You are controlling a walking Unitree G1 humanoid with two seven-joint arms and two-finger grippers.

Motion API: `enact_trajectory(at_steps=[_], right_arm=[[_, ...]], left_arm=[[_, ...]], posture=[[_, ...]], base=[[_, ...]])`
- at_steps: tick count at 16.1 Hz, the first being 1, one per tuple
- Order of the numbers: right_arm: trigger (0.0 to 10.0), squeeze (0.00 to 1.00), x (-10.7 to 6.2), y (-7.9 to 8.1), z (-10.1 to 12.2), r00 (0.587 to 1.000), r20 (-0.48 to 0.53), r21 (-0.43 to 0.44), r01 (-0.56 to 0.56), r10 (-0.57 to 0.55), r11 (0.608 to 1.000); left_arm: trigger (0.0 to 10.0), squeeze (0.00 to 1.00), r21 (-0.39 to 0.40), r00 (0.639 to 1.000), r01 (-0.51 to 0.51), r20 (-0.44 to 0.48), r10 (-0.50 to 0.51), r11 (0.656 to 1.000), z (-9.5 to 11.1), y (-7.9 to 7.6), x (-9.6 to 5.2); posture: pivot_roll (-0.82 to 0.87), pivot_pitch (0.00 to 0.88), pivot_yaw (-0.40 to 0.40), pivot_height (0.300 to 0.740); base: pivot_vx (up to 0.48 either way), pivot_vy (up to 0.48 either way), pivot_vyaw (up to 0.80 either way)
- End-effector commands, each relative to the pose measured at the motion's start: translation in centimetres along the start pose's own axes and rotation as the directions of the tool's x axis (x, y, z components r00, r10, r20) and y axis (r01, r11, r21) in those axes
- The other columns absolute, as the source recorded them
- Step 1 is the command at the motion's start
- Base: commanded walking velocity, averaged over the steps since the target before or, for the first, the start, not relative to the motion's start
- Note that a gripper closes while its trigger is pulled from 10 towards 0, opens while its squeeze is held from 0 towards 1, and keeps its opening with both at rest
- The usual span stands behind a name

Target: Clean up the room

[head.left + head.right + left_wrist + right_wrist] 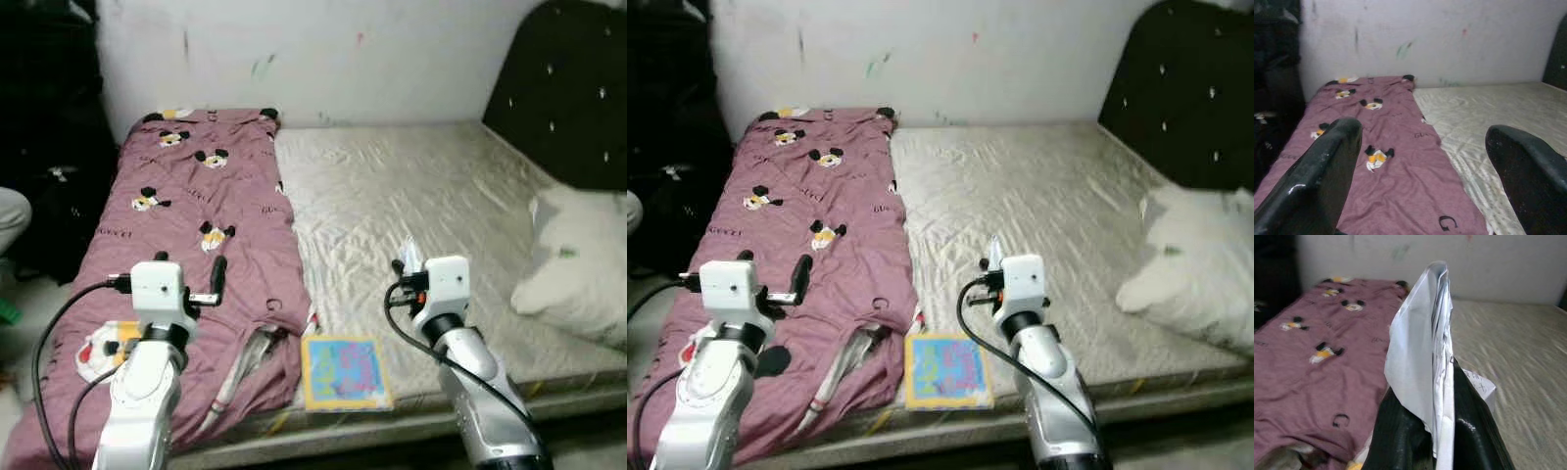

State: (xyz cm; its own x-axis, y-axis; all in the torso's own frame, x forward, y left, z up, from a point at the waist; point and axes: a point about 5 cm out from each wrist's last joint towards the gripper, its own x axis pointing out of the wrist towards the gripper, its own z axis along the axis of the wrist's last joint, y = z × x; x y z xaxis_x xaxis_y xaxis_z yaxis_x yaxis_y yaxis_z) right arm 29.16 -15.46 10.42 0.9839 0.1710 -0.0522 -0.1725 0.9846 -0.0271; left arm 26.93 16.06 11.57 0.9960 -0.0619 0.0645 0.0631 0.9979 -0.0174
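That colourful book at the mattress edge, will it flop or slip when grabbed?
The colourful book lies flat and looks thin, so it probably bends some. Its cover seems glossy, perhaps slippery. It sits near the mattress edge, so a push might tip it off.

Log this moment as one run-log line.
right gripper: shut on white folded paper | left gripper: open over mauve cartoon-print blanket | colourful square book: at mattress edge

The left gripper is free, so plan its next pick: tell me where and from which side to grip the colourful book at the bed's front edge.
Probably grip the colourful book by its near edge, coming in from the front. It lies flat on the mattress, with that edge close to the mattress's front edge. The left gripper hovers open over the purple blanket beside it; the right gripper is shut on a white paper.
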Motion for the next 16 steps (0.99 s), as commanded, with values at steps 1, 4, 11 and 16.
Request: enact_trajectory(at_steps=[1,4,11,16], right_arm=[[10.0,0.0,0.1,0.04,0.23,1.0,0.007,-0.002,0.003,-0.003,1.0],[10.0,0.0,0.19,0.08,0.15,1.0,0.004,0.0,0.0,0.0,1.0],[10.0,0.0,0.35,0.31,0.02,1.0,0.008,0.0,-0.009,0.009,1.0],[10.0,0.0,0.49,0.5,0.14,0.999,0.015,-0.008,-0.029,0.029,1.0]], left_arm=[[10.0,0.0,0.009,1.0,-0.001,-0.003,0.001,1.0,0.09,0.27,0.01],[10.0,0.0,0.008,1.0,-0.002,-0.005,0.002,1.0,0.03,0.3,0.03],[10.0,0.0,0.016,1.0,0.011,-0.006,-0.011,1.0,-0.14,0.21,-0.06],[10.0,0.0,0.02,1.0,0.005,0.003,-0.005,1.0,0.0,0.22,0.08]], posture=[[-0.04,0.0,-0.002,0.74],[-0.04,0.0,0.0,0.74],[-0.05,0.0,0.005,0.74],[-0.05,0.0,0.003,0.74]], base=[[0.0,0.48,0.0],[0.0,0.48,0.0],[0.0,0.453,0.0],[0.0,0.192,0.0]])
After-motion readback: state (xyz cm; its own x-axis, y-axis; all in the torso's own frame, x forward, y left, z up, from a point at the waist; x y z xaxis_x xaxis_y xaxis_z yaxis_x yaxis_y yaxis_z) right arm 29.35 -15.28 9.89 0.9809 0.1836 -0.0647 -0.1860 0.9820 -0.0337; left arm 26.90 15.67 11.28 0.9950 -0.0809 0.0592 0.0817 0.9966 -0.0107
